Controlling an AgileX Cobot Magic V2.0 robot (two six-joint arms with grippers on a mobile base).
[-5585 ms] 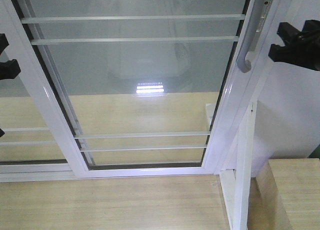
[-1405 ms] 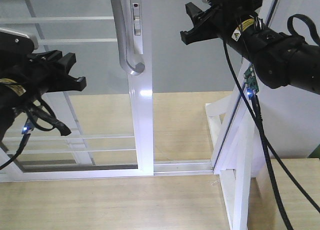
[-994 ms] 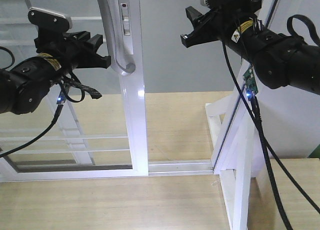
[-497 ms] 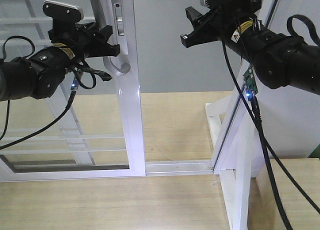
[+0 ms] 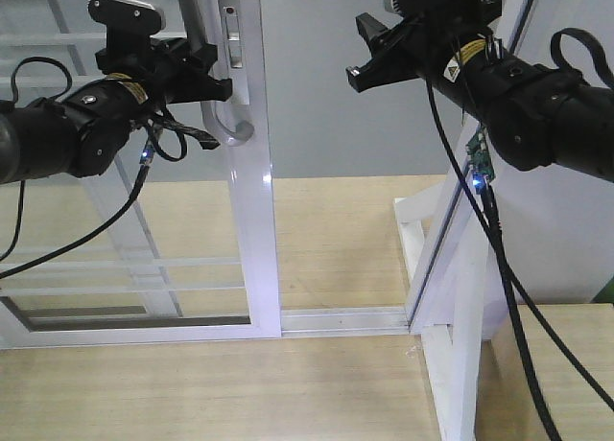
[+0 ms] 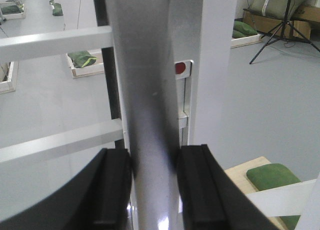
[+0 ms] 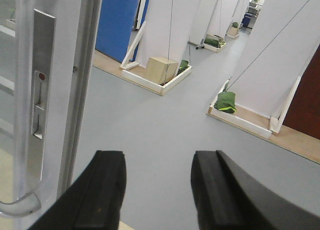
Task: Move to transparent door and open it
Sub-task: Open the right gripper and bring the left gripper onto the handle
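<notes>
1. Past the doorway, low white-edged trays sit on the floor. One tray [image 7: 145,82] holds a tan box [image 7: 161,70]. A second tray [image 7: 240,124] holds a green bag [image 7: 226,101]. The left wrist view shows another green bag [image 6: 272,176] at lower right and one more [image 6: 82,58] in a far tray.
2. Light wooden floor [image 5: 211,383] runs up to the bottom track [image 5: 345,318]. Beyond the track lies a strip of wood, then a grey floor [image 5: 326,105]. White partition walls [image 7: 175,20] stand across the room, with a blue panel [image 7: 117,20] between them.
3. The door [image 5: 251,220] stands left of the white jamb [image 5: 451,220]. An open gap separates the two.
4. The door's curved grey handle [image 5: 235,129] and lock plate [image 5: 231,34] are near its right edge. The plate shows a red dot in both wrist views.
5. The left gripper [image 6: 152,185] is clamped on the handle, with one black finger pressed against each side of it.
6. The right gripper [image 7: 157,190] hangs in the gap with its fingers spread wide, and nothing is between them.
7. A second barred glass panel [image 5: 77,268] sits behind the door at left. Black cables [image 5: 499,268] trail from the right arm across the jamb.
</notes>
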